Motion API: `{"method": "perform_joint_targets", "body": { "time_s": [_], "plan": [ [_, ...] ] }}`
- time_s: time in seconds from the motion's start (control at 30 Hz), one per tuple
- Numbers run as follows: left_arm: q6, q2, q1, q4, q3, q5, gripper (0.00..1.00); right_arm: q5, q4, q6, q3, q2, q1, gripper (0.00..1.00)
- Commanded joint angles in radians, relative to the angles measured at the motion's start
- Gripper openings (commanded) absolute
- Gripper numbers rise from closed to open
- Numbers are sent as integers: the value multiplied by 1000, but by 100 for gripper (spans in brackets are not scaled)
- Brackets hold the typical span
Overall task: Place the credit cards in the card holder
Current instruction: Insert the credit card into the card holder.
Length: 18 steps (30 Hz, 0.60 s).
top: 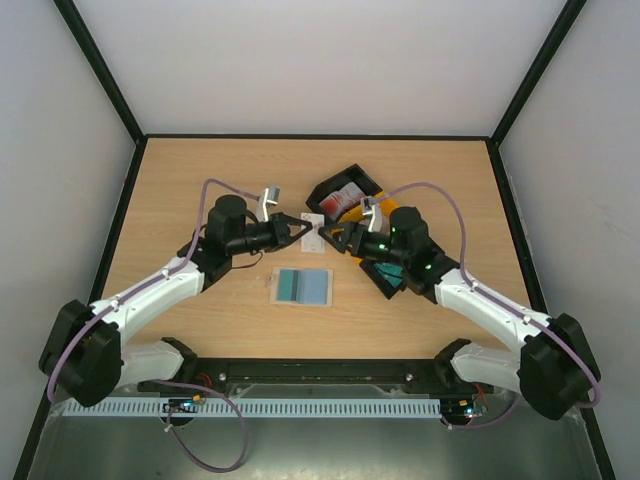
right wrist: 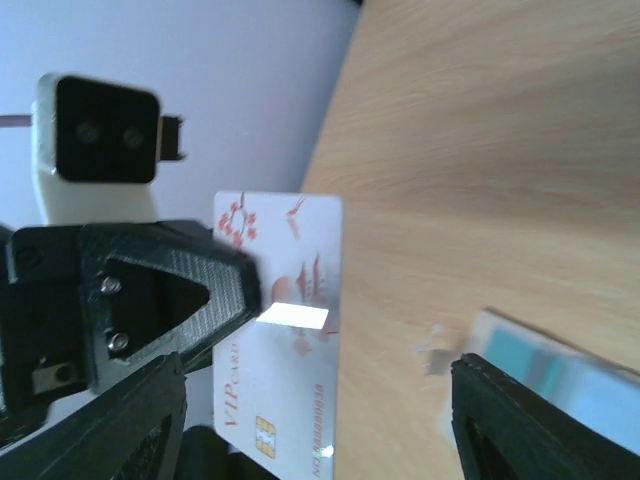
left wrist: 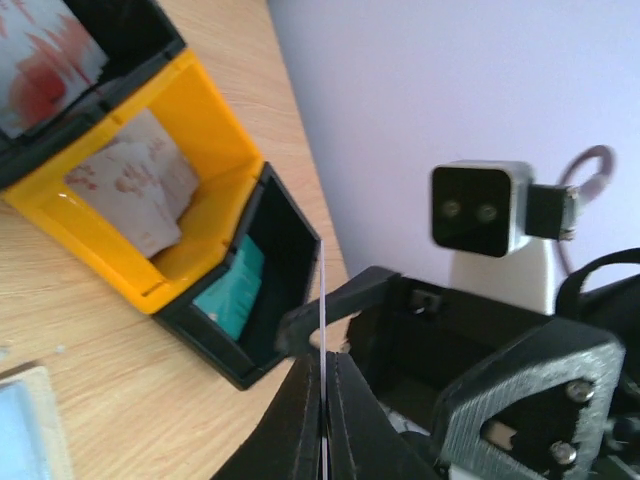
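While the card holder (top: 303,286) lies unfolded and flat on the table (top: 200,180), roughly midway between the two arms and nearer their bases than the jaws are, a white credit card with red print (right wrist: 295,390) is held in the air by the left jaws. These are closed tight on the middle of one long side of that card. In the left wrist view the card is seen edge-on as a thin pale line pinched between the two dark tips. In the right wrist view its printed face, with a small chip near the lower edge, is turned toward the camera. The right jaws are spread wide, one on each side of the card, and nothing is gripped by them. No contact with the card can be made out. In the overhead view both pairs of jaws meet nose to nose over the middle of the table, just beyond the card holder, whose inner faces show teal and pale blue. A row of black and orange bins (top: 350,190) stands on the table beside the right arm (top: 470,295). More white cards with red print (left wrist: 135,190) are seen in the orange compartment, and a teal card (left wrist: 232,290) in the black one next to it.
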<state>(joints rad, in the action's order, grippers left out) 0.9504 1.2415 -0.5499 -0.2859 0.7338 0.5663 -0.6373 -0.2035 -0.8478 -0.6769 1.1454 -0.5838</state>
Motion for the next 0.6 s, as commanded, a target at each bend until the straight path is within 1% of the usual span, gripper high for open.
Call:
{"method": "perform_joint_targets", "body": {
  "time_s": [0.0, 0.07, 0.17, 0.23, 0.33, 0.43, 0.47, 0.53, 0.57],
  "plan": [
    [78, -56, 4, -72, -24, 85, 2, -71, -296, -188, 48, 8, -67, 68],
    [90, -73, 4, -85, -32, 100, 3, -68, -322, -198, 62, 11, -84, 62],
    [100, -94, 5, -85, -44, 110, 3, -52, -401, -233, 98, -19, -90, 48],
    [104, -101, 4, -84, -49, 128, 3, -41, -440, -250, 118, -40, -91, 38],
    [118, -111, 4, -90, -59, 154, 3, -56, -502, -289, 137, -50, -90, 19],
    [119, -117, 5, -77, -58, 165, 3, -56, -547, -313, 159, -63, -91, 5],
    [117, -118, 4, -74, -58, 166, 3, -52, -546, -311, 160, -69, -92, 2],
    [110, -120, 4, -56, -55, 160, 4, -45, -530, -303, 159, -77, -93, 2],
    [102, -122, 4, -39, -53, 152, 8, -41, -520, -296, 159, -80, -93, 2]
  ]
}}
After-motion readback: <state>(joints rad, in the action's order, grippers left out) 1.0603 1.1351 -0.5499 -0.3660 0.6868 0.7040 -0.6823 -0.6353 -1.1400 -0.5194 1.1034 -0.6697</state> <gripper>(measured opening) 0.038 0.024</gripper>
